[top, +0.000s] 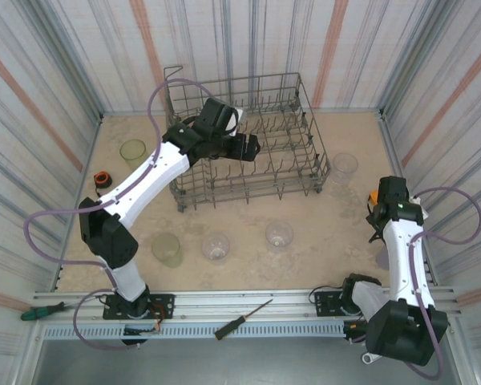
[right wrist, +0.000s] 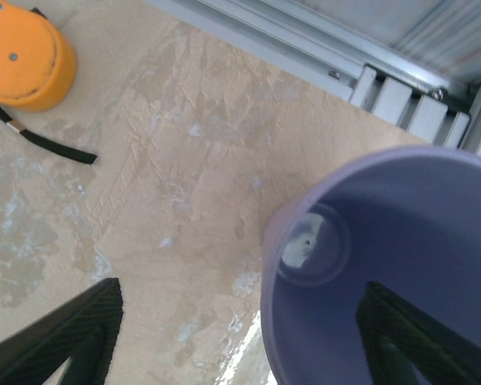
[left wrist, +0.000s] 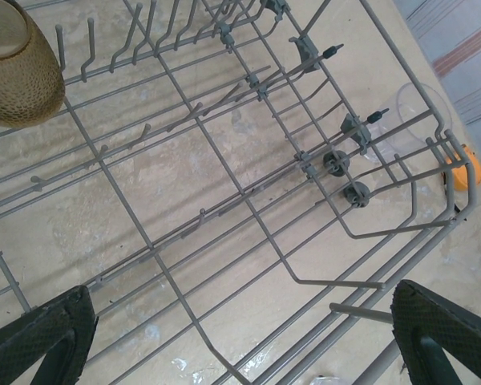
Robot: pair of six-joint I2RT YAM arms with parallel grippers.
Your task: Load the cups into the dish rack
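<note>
The grey wire dish rack [top: 293, 104] stands at the back middle of the table. My left gripper [top: 252, 147] hovers open over its left part with nothing between its fingers [left wrist: 40, 333]; an amber cup [left wrist: 16, 68] sits among the tines beyond. On the table are two yellow-green cups [top: 133, 152] [top: 167, 249] and three clear cups [top: 216, 246] [top: 279, 234] [top: 344, 168]. A lilac cup [right wrist: 401, 265] stands upright at the right. My right gripper [right wrist: 240, 321] is open around its far wall, with one finger inside the cup and the other well clear outside.
A small orange disc [right wrist: 24, 60] with a black strap lies just beyond the lilac cup. An orange-and-black ring [top: 101, 177] sits at the left wall. Two screwdrivers [top: 242, 319] [top: 40, 309] lie on the front rail. Corrugated walls close in both sides.
</note>
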